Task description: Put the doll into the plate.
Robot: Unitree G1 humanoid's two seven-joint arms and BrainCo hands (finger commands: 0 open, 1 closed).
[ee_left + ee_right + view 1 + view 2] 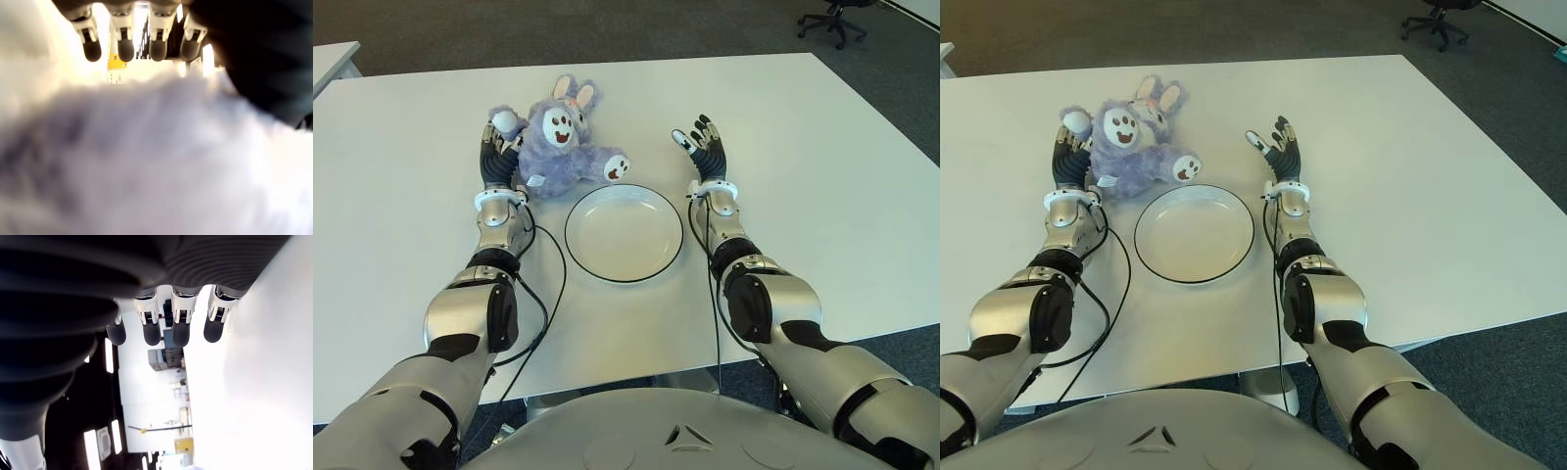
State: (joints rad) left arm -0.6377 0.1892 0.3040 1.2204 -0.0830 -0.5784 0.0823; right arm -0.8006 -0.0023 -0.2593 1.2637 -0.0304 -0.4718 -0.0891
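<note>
My left hand is up against the left side of the purple plush bunny doll, palm toward it. In the left wrist view the fur fills most of the frame and the fingers stand out straight above it, not curled in. I read that as an unclenched hand pressed to the doll with no grasp made, though that view is too smothered in fur for me to be sure how much of the palm touches. One of the doll's white paws shows just above my fingertips in the eye views.

The doll lies on the white table, face up, ears pointing away from me, one brown-printed foot reaching toward the plate. The foot is just beside the far rim, and the doll is not in the plate. The white, dark-rimmed plate sits between my two forearms.

My right hand shows to the right of the plate, well apart from the doll, fingers extended and holding nothing.

Beyond the table's far right corner an office chair stands on the dark carpet.
</note>
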